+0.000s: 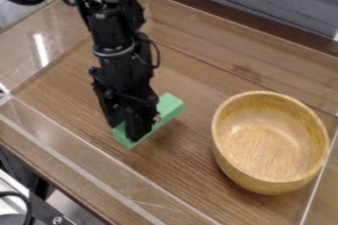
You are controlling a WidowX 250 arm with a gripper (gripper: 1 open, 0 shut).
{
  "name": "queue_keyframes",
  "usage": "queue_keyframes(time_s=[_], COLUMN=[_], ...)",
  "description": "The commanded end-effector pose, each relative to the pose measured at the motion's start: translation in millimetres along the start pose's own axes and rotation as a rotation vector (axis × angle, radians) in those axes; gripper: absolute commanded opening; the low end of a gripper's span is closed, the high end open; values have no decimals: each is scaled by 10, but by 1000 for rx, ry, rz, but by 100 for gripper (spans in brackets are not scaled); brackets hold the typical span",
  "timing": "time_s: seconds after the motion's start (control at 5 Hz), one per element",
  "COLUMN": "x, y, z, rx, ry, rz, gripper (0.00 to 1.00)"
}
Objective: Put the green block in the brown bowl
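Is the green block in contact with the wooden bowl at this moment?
Apart. The camera view shows bare brown table surface between the green block and the rim of the wooden bowl.

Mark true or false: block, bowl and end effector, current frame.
1. The green block is already in the brown bowl. False: it is outside, left of the bowl in the image.
2. The end effector is at the green block, partly hiding it. True.
3. The brown bowl is upside down. False: its opening faces up.
4. The brown bowl is wider than the green block is long. True.
5. The end effector is over the brown bowl. False: it is off to the bowl's left in the image.
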State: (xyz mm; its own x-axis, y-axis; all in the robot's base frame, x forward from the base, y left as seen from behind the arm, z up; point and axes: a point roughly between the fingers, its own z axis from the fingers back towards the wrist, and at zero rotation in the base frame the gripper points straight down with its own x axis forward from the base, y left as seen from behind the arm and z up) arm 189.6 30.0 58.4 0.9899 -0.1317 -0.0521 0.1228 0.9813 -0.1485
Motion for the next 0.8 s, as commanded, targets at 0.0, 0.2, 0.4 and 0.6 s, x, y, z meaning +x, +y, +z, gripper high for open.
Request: queue_keyframes(time_s=[0.0, 0.2, 0.4, 0.6], x=[87, 89, 93, 103], y=[38, 37, 30, 24], z=[188, 249, 301, 334], rx=[13, 8, 2, -2], ry=[-57, -57, -59, -60], rz=[9, 13, 16, 18], gripper=[0, 0, 0, 0])
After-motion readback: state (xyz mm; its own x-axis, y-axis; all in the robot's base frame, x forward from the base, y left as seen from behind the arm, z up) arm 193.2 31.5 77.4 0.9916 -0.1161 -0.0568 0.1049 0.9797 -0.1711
